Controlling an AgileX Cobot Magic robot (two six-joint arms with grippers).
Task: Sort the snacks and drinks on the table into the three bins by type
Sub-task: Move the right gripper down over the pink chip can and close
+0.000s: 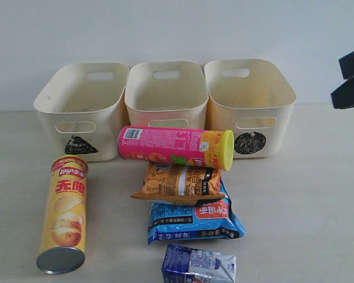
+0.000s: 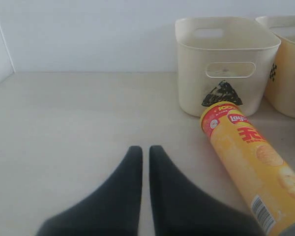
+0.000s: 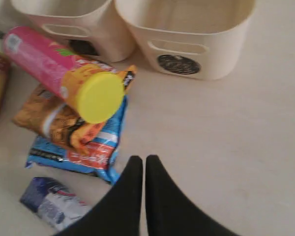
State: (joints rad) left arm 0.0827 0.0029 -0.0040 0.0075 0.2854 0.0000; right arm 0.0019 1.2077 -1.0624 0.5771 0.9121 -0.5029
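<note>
Left fingers: the left gripper (image 2: 144, 150) is hovering high over bare table (image 2: 64, 137), tips pressed together, gripping nothing and touching nothing.

Right fingers: the right gripper (image 3: 143, 160) is doing the same thing. It's closed up and empty, hanging high, well to the right of the snack pile.

Lay's tube: the yellow Lay's tube (image 2: 255, 162) is lying flat near the left fingers. Its red-rimmed top is pointing at the triangle bin (image 2: 226, 64).

Pink tube: the pink tube (image 3: 59, 73) is lying crossways in front of the bins and resting on the orange bag (image 3: 44, 115). Its yellow lid is facing the right fingers.

Rest of pile: the blue bag (image 3: 96, 152) and the drink carton (image 3: 54, 204) are sitting closer in.

Nearer arm: I'm guessing left for the Lay's and right for the pink one. Either gripper is going to need to open and come in across the tube's long axis.
</note>
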